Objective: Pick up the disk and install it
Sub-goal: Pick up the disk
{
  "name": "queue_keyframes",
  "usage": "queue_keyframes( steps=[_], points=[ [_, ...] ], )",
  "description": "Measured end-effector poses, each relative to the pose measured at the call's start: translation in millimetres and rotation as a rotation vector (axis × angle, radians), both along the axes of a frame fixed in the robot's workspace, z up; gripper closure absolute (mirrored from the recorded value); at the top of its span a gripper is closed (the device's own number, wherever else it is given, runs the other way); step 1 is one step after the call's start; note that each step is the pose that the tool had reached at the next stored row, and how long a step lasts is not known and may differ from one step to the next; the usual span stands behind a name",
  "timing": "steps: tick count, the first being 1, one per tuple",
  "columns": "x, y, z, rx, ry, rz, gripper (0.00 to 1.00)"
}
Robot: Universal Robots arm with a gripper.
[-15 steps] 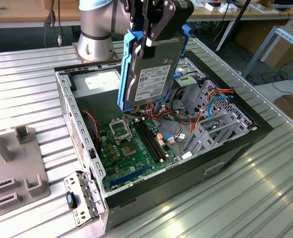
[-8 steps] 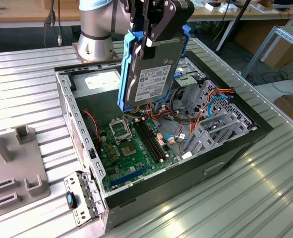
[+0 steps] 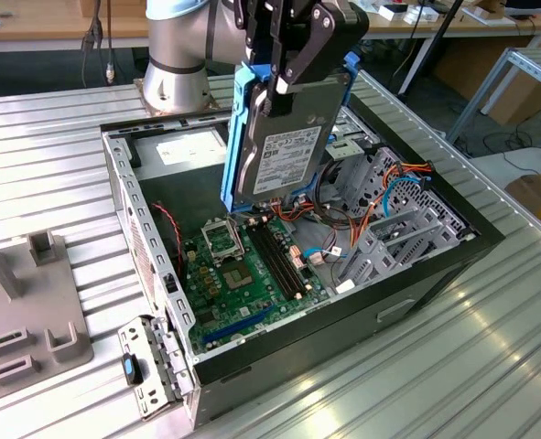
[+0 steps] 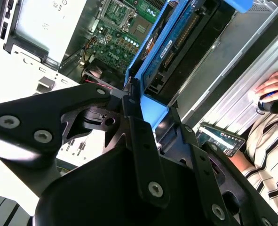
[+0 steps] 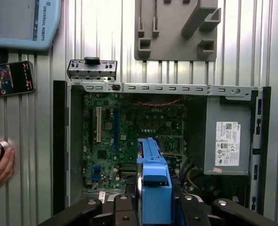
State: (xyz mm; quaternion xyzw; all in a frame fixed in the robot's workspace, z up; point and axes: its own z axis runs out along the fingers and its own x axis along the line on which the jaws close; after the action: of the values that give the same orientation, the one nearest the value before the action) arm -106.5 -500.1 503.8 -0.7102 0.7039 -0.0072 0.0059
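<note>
One disk, blue-railed, clamped upright in hand above open computer case, lower edge over motherboard.

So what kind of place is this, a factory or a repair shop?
Probably a robotics lab or test workshop rather than a factory: an open computer case lies on a ribbed metal table, the gripper holds the disk above it, and wooden workbenches stand behind.
</note>
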Motion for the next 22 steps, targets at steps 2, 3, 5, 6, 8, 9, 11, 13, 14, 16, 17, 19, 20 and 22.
queue_keyframes(
  steps=[2, 3, 5, 6, 8, 9, 11, 13, 14, 16, 17, 19, 20, 22],
  points=[
    [0.0, -0.2, 0.0, 0.0, 0.0, 0.0, 0.63],
    [0.0, -0.2, 0.0, -0.0001, 0.0, 0.0, 0.63],
    [1.2, -0.3, 0.0, 0.0, 0.0, 0.0, 0.63],
    [2.0, -0.2, 0.0, -0.0001, 0.0, 0.0, 0.63],
    [6.8, -0.2, -0.1, 0.0, 0.0, 0.0, 0.63],
    [8.4, -0.2, -0.1, -0.0001, 0.0, 0.0, 0.63],
    [11.8, -0.2, 0.0, -0.0002, 0.0001, 0.0, 0.63],
    [11.8, -0.2, -0.1, -0.0001, 0.0, 0.0, 0.63],
    [11.9, -0.2, -0.1, -0.0001, 0.0, 0.0, 0.63],
    [12.4, -0.2, -0.1, -0.0001, 0.0, 0.0, 0.63],
    [12.8, -0.2, -0.1, -0.0001, 0.0, 0.0, 0.63],
    [14.0, -0.2, -0.1, -0.0001, 0.0, 0.0, 0.63],
    [14.9, -0.2, -0.1, 0.0, 0.0, 0.0, 0.63],
    [17.2, -0.2, -0.1, -0.0001, 0.0, 0.0, 0.63]
  ],
)
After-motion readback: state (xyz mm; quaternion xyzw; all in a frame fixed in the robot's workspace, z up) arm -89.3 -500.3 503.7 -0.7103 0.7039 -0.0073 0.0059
